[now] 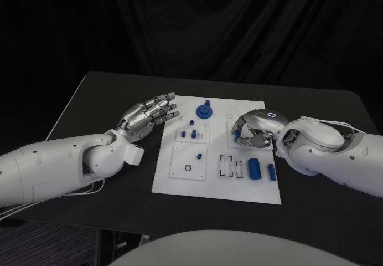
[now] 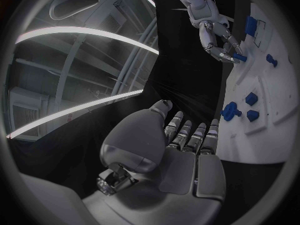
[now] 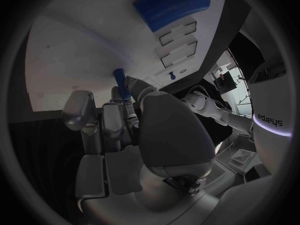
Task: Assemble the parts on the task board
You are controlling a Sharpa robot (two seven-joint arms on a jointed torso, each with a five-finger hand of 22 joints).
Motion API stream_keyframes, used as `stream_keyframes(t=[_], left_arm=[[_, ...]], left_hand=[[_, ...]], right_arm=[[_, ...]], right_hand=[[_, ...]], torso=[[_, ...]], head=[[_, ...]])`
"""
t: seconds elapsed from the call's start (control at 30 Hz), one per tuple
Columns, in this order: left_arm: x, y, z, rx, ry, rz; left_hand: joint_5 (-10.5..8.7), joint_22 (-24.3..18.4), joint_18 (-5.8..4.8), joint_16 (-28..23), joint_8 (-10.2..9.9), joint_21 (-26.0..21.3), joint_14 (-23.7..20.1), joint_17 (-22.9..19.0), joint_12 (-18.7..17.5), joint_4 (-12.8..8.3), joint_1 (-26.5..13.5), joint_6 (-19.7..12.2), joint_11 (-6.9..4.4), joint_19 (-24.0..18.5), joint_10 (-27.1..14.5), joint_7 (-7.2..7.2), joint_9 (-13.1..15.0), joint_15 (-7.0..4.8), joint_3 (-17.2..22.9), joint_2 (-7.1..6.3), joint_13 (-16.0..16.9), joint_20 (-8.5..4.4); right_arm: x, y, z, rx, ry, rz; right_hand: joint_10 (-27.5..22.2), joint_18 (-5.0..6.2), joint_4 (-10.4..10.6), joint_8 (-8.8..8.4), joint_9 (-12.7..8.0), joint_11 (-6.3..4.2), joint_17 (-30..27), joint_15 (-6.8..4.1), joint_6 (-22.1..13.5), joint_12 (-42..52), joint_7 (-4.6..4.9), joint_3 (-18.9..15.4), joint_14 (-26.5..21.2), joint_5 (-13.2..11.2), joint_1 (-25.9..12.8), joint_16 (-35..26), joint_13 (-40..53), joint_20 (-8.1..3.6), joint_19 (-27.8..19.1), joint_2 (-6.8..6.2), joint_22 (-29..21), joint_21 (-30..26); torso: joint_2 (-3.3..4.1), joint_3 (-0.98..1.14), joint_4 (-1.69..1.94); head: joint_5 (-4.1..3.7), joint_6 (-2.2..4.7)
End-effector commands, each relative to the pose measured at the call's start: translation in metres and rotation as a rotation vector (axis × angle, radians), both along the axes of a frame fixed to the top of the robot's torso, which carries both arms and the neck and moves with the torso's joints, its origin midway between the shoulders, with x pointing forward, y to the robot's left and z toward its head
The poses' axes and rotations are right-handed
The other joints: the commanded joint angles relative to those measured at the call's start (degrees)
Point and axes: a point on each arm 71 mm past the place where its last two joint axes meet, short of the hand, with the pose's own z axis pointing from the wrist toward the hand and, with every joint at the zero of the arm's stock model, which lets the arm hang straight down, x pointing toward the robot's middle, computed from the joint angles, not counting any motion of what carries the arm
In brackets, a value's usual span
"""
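On the table the task board (image 1: 180,183) carries blue parts, the right hand (image 1: 252,131) hovering over its right half and pinching a small blue peg (image 3: 120,81) in its fingertips, while the left hand (image 1: 148,117) hangs spread and empty beside its left edge

The right hand's curled silver fingers (image 1: 243,134) covered most of a small blue peg-shaped part (image 3: 120,80) pinched between them, leaving its tip visible. The large blue cylindrical part (image 3: 172,6) beyond those fingers was blurred.
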Motion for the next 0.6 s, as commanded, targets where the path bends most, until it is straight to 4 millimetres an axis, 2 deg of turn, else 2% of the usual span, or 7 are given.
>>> stream_keyframes(t=[0.03,0.3,0.47,0.6], left_arm=[[-0.002,0.000,0.003,-0.049,-0.043,0.003],[-0.004,0.001,0.001,-0.046,-0.036,0.006],[-0.004,0.002,0.001,-0.044,-0.035,0.008],[-0.004,0.001,0.001,-0.043,-0.035,0.009]], left_hand=[[-0.29,-0.05,-0.99,0.19,0.22,0.14,-0.02,0.08,0.15,-0.10,-0.25,0.26,-0.32,0.22,0.02,0.18,0.07,0.26,0.29,-0.34,0.09,0.07],[-0.31,-0.09,-1.03,0.21,0.35,0.14,-0.04,0.08,0.26,-0.18,-0.37,0.70,-0.36,0.21,0.09,0.45,0.12,0.27,0.50,-0.55,0.10,0.07],[-0.31,-0.10,-1.04,0.22,0.40,0.14,-0.03,0.08,0.27,-0.18,-0.40,0.88,-0.36,0.22,0.11,0.50,0.15,0.28,0.57,-0.55,0.10,0.07],[-0.31,-0.10,-1.04,0.22,0.40,0.14,-0.03,0.08,0.27,-0.18,-0.40,0.88,-0.36,0.22,0.11,0.50,0.15,0.28,0.57,-0.55,0.10,0.07]], right_arm=[[-0.002,0.000,0.005,0.049,-0.046,0.006],[-0.008,-0.002,0.020,0.082,-0.082,0.003],[-0.013,0.002,0.038,0.103,-0.110,0.022],[-0.022,0.012,0.047,0.130,-0.113,0.069]], right_hand=[[0.82,-0.91,-0.16,0.41,0.28,-0.03,0.03,-0.23,0.65,0.24,0.02,0.40,0.35,0.31,0.74,0.17,0.12,-0.38,0.27,0.14,7.55,0.15],[2.19,-0.79,-0.53,0.99,1.20,-0.44,-0.90,-0.57,1.72,0.33,-0.32,0.49,0.09,0.33,0.90,-0.31,0.25,-0.70,0.03,0.16,7.38,-0.37],[3.20,-0.80,-0.77,1.18,1.72,-0.71,-1.01,-0.79,2.08,0.31,-0.49,0.55,0.02,0.34,0.99,-0.51,0.31,-0.90,-0.03,0.16,7.37,-0.35],[4.02,-0.78,-0.97,1.25,2.07,-0.92,-1.18,-0.97,2.25,0.31,-0.61,0.60,-0.02,0.33,1.12,-0.67,0.39,-1.06,-0.10,0.17,7.34,-0.44]], torso=[[-0.02,-0.03,-0.05],[-0.02,-0.02,0.04],[-0.12,0.00,-0.11],[-0.20,-0.14,-0.09]], head=[[0.13,0.00],[0.09,0.00],[0.36,0.00],[0.50,0.00]])
